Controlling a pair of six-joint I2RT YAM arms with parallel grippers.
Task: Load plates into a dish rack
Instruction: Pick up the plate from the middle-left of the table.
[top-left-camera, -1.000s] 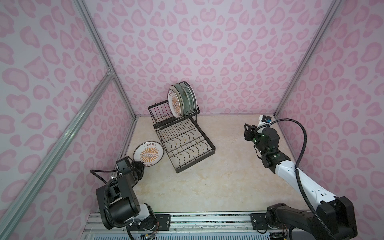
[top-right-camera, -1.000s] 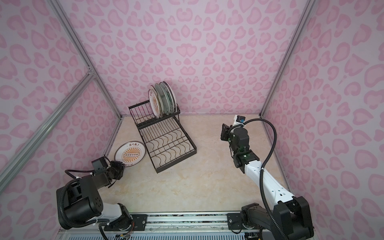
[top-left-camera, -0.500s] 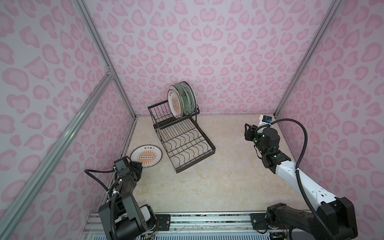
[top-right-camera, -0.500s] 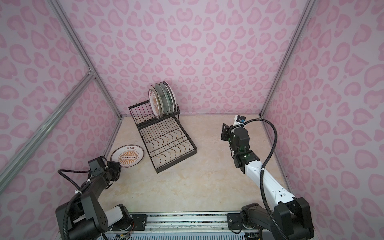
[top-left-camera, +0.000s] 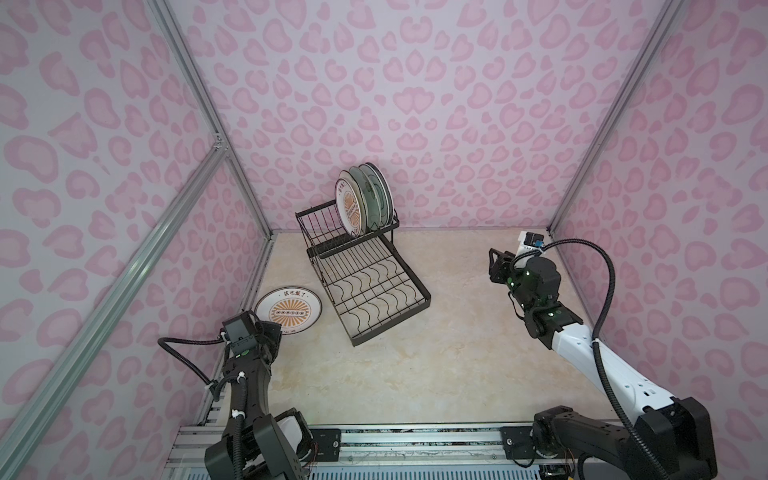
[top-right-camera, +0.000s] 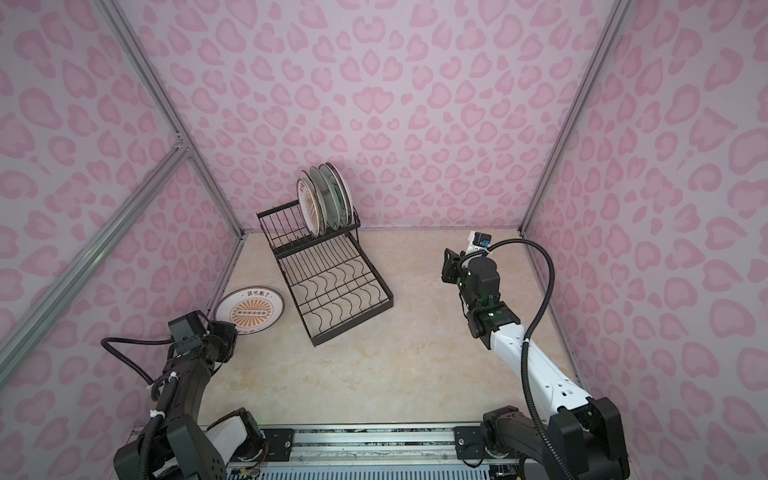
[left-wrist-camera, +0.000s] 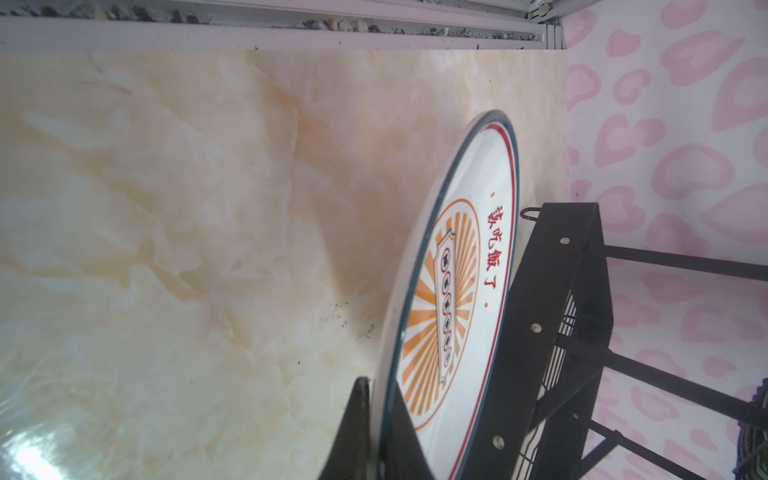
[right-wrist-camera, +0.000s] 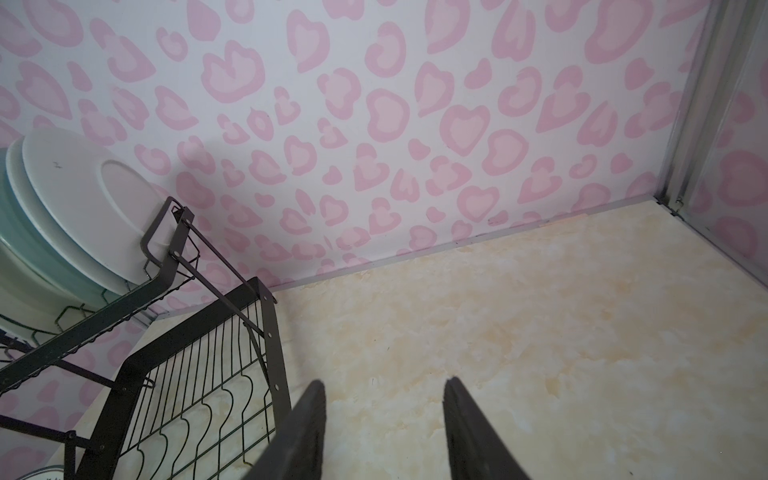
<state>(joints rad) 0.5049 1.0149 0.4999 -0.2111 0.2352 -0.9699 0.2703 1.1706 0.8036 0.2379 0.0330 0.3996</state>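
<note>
The sunburst plate (left-wrist-camera: 453, 291) is gripped at its rim by the left hand (left-wrist-camera: 376, 388); a lift into the rack (left-wrist-camera: 561, 286) seems called for next. The right hand (right-wrist-camera: 384, 388) is held part-open, empty.

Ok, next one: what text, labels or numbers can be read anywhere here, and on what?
"該吃飯了": red characters on the rim of the sunburst plate beside the dish rack.
Characters in that plate's centre banner: too small to read.
Small print on its opposite rim: blurred.
Red characters on the front racked plate: too small to read.
No other text shows.
</note>
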